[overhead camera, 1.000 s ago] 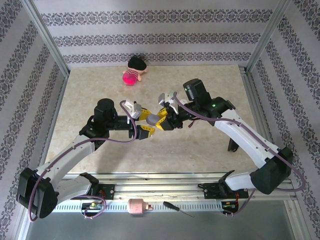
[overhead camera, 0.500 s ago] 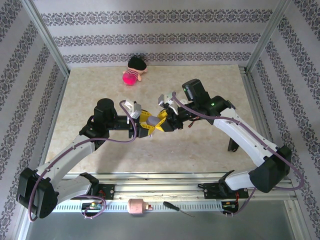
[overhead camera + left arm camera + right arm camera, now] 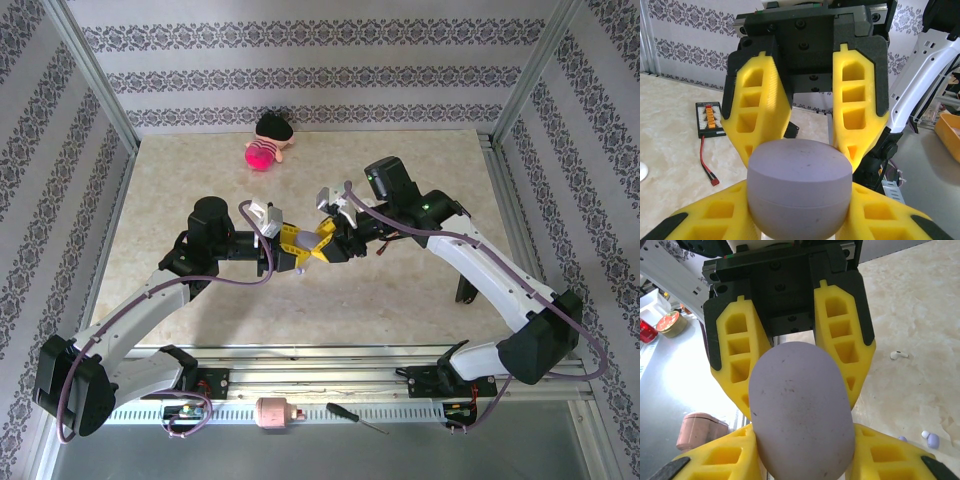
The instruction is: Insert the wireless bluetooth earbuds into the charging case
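Note:
A closed lavender oval charging case (image 3: pixel 797 187) hangs above the middle of the table, caught between both grippers (image 3: pixel 304 246). My left gripper (image 3: pixel 797 202) comes in from the left, and its yellow fingers (image 3: pixel 695 217) press the case's lower sides. From the right, my right gripper (image 3: pixel 802 440) clamps the same case (image 3: pixel 800 412) end-on, its fingers (image 3: pixel 715 457) touching it. On the table below lie a white earbud (image 3: pixel 896 355) and a lavender earbud (image 3: pixel 932 440).
A pink and black plush toy (image 3: pixel 266 148) lies at the back of the table. A black charger board (image 3: pixel 709 118) with a red lead rests on the tabletop. A screwdriver (image 3: pixel 356 417) and a pink cylinder (image 3: pixel 272 411) sit on the front rail. Metal posts frame the table.
The left gripper's fingers have closed in onto the case that the right gripper holds. The right gripper has stayed in place.

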